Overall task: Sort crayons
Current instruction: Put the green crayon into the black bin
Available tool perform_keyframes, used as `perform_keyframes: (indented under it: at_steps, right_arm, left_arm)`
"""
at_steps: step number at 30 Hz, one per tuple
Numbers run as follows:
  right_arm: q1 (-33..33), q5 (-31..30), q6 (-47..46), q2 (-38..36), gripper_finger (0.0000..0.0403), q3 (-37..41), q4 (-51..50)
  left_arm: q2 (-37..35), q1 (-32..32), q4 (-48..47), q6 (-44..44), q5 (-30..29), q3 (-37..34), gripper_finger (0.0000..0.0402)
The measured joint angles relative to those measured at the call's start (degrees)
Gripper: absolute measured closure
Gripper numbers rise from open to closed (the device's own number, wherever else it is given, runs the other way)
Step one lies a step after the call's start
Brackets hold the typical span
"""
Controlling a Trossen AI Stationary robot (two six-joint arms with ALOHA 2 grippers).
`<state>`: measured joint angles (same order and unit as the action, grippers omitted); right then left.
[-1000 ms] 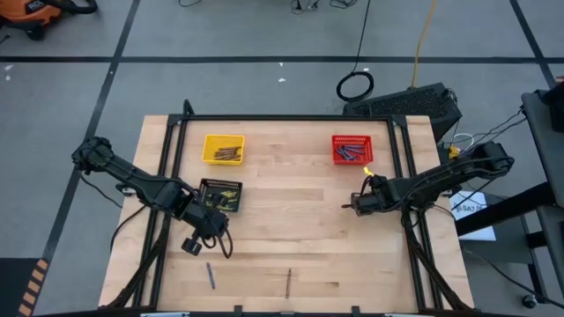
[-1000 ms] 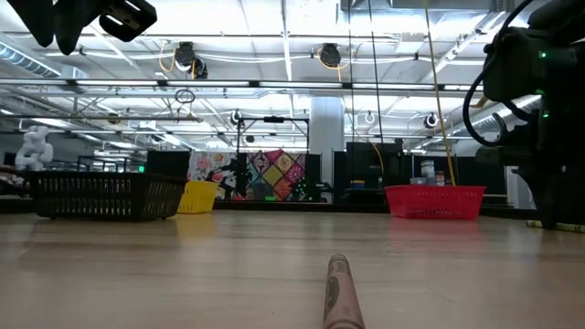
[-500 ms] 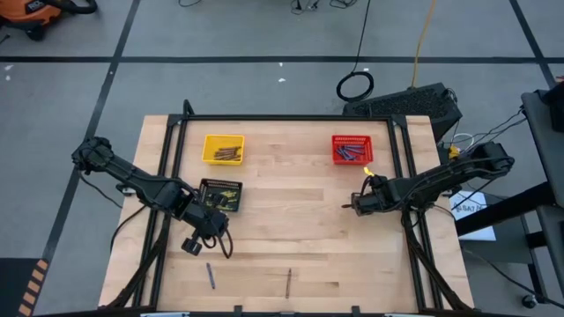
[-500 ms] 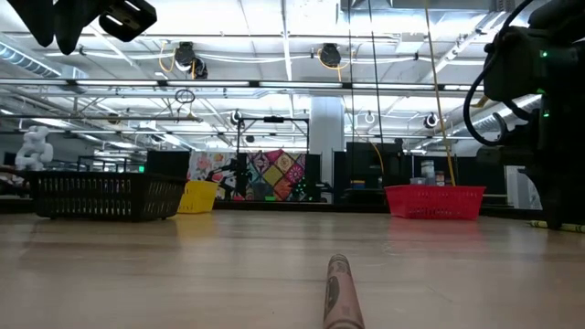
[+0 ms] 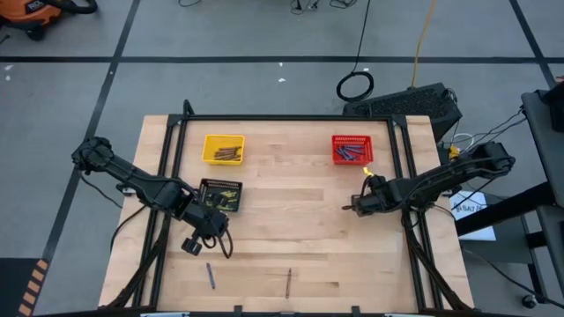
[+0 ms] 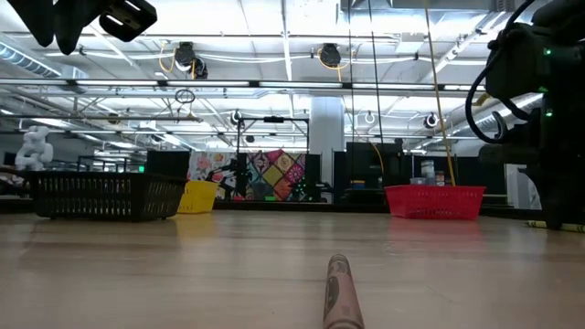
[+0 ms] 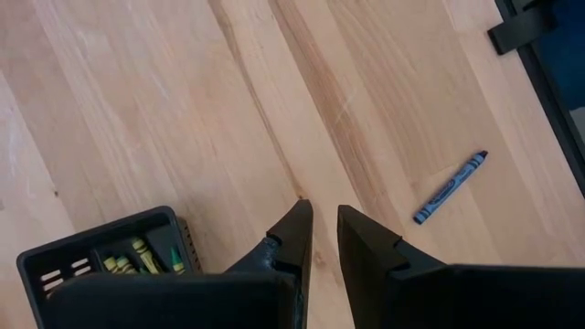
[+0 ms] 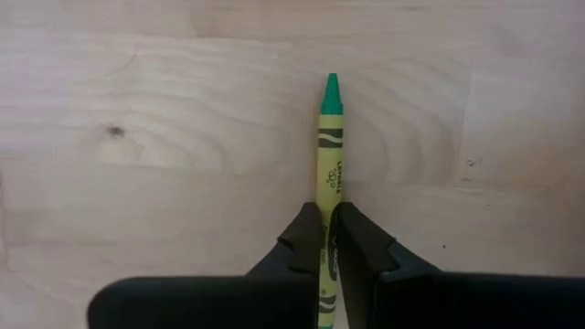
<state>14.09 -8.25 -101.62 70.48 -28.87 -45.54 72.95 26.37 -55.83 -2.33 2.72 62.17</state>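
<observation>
- The green crayon (image 8: pixel 330 155) looks light, stiff and a little waxy — easy to lift, likely to snap if bent and to roll if set down loose. It is best held across the paper wrap, near the middle of its length.
- The right gripper (image 8: pixel 327 239) has its fingers closed near this crayon's middle, so about half of the stick pokes out ahead of them, tip forward over bare wood. From above, that gripper (image 5: pixel 356 206) sits right of table centre, below the red basket (image 5: pixel 352 149).
- The crayon has a yellow-green wrap with dark print and bands, and a plain green pointed tip.
- The left gripper (image 7: pixel 319 236) hangs empty, its fingers nearly together with only a narrow gap. It is just beside the black basket (image 7: pixel 55 259), which holds yellow-green crayons.
- A blue crayon (image 7: pixel 448 187) lies loose on the table near the left gripper — same slim, wrapped shape.
- A brown crayon (image 5: pixel 288 282) lies near the front edge, end-on to the low camera (image 6: pixel 338 292).
- The yellow basket (image 5: pixel 222 148) holds brown sticks; the red one holds bluish ones.
- By colour, I judge the held crayon belongs in the black basket, across the table.
</observation>
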Motion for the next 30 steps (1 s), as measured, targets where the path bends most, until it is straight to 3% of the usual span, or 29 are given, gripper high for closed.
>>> perform_keyframes:
  at_steps: [10, 21, 30]
  right_arm:
    - [1.5, -3.2, 6.8, -2.0, 0.0403, -3.4, 7.7]
    - [3.1, -9.8, 19.7, -2.1, 0.0403, -3.5, 30.8]
    - [3.3, -14.5, 34.9, -1.8, 0.0403, -3.6, 52.2]
  left_arm:
    - [0.0, 0.0, 5.0, -0.2, -4.3, -1.4, 0.0349]
    - [0.0, -0.1, 24.3, 4.0, -5.2, -10.8, 0.0349]
    - [0.0, -0.6, 39.7, 6.1, -6.5, -13.2, 0.0349]
